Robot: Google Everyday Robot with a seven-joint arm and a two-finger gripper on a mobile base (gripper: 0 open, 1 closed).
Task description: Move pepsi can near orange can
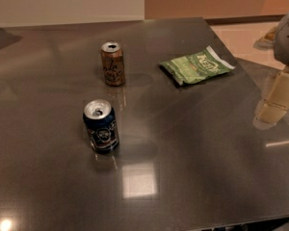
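Note:
The pepsi can (101, 126) is dark navy blue with a round logo and a silver top. It stands upright on the dark glossy table (192, 143), left of centre and toward the front. The orange can (113, 64) is brownish-orange with dark lettering and stands upright behind it, a little to the right, with a clear gap between the two. My gripper (275, 104) is pale cream and hangs at the far right edge of the view, above the table's right side. It is far from both cans and holds nothing that I can see.
A green snack bag (196, 66) lies flat on the table to the right of the orange can. The table's right edge runs diagonally past the gripper, with light floor (241, 37) beyond. A pale wall stands behind the far edge.

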